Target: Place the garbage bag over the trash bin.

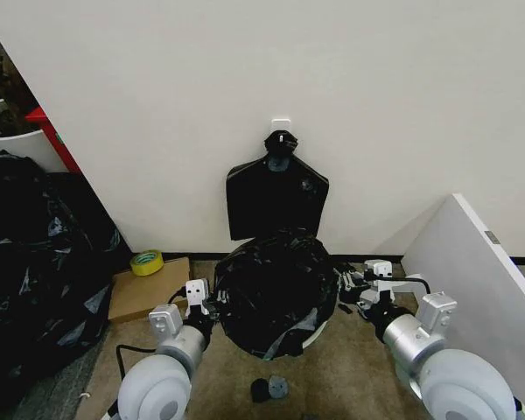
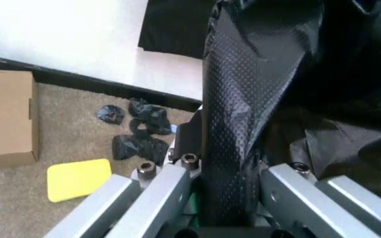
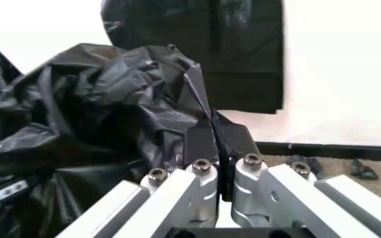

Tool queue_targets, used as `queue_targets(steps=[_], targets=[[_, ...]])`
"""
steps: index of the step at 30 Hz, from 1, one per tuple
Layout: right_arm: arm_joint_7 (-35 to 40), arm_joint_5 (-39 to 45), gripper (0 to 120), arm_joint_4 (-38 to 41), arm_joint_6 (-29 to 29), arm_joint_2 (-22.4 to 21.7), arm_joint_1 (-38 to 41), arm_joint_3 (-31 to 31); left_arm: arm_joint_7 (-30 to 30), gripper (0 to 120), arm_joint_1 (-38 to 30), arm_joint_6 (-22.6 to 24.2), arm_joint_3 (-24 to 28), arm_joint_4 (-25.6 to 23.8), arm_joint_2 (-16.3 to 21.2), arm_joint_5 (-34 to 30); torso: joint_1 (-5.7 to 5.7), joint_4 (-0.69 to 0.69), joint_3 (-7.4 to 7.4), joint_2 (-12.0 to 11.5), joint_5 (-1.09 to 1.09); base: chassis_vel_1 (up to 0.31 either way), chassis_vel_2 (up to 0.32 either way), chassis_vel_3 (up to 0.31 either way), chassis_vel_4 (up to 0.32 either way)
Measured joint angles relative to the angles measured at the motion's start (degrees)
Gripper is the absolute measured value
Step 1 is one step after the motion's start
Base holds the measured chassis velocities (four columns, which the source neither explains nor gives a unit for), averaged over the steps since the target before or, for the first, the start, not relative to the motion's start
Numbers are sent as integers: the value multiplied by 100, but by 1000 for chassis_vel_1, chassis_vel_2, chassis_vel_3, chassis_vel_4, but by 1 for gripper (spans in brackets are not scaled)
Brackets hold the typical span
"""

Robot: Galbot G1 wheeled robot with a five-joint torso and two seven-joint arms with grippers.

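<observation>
On the floor by the wall, the left gripper [image 1: 207, 302] and right gripper [image 1: 350, 289] each pinch an edge of the garbage bag [image 1: 276, 289] draped over the trash bin [image 1: 308, 325].

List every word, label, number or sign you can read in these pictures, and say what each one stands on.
None can be read.
Cardboard box: no print shows.
Tape roll: no lettering shows.
Garbage bag, pinched by the left tool and right tool: plain black.
Yellow sponge: plain.
</observation>
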Motion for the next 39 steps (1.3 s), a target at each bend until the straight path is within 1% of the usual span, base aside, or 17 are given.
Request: queue_targets(steps=[6,9,13,14,17,19,23,24,31,33,34,35,36,37,39], targets=[[-71,221,0,-328,-77,-77,20,298,83,1,9,-63,-30,-8,23,-145,0,0,0,0,0,0,0,0,0],[-453,294,0,-629,-103,-161,-70,467,108,1,3,-110,-58,-72,174,-358,0,0,0,0,1,0,0,0,0],[-1029,112,0,-762,-55,-158,-330,467,111,1,-30,-225,-68,-76,175,-433,0,0,0,0,0,0,0,0,0],[-1029,112,0,-762,-55,-158,-330,467,111,1,-30,-225,-68,-76,175,-433,0,0,0,0,0,0,0,0,0],[-1452,-92,0,-848,4,-78,-640,347,76,1,-60,-351,-65,-64,59,-525,0,-1,0,0,0,0,0,0,0],[-1575,-134,0,-1013,55,-8,-722,259,68,1,-63,-383,-58,-74,25,-594,0,0,0,0,0,0,0,0,0],[-1665,-139,0,-1264,129,129,-732,174,51,1,-76,-392,-41,-92,-22,-621,0,0,0,0,1,0,0,0,0],[-1718,-131,0,-1348,197,231,-718,163,37,1,-84,-392,-31,-97,-47,-624,0,0,0,0,1,0,0,0,0],[-1761,-237,0,-1247,343,407,-826,229,-46,1,-89,-379,-13,10,-85,-578,0,0,0,0,1,0,0,0,0],[-1694,-289,8,-1157,400,458,-873,306,-82,1,-125,-358,-21,83,-80,-572,0,0,0,0,0,0,0,0,0],[-1684,-305,10,-1141,417,465,-886,325,-89,1,-132,-354,-23,95,-78,-574,0,0,0,0,0,0,0,0,0],[-1647,-395,16,-1100,462,478,-934,380,-119,1,-160,-335,-31,164,-66,-590,0,0,0,0,0,0,0,0,0],[-1624,-442,20,-1087,491,484,-955,401,-131,1,-171,-329,-34,198,-62,-594,0,0,0,0,0,0,0,0,0],[-1624,-442,20,-1087,491,484,-955,401,-131,1,-171,-329,-34,198,-62,-594,0,0,0,0,0,0,0,0,0],[-1549,-602,30,-1009,583,516,-1087,543,-179,1,-218,-324,-48,337,-54,-625,0,1,0,0,0,0,0,0,0]])
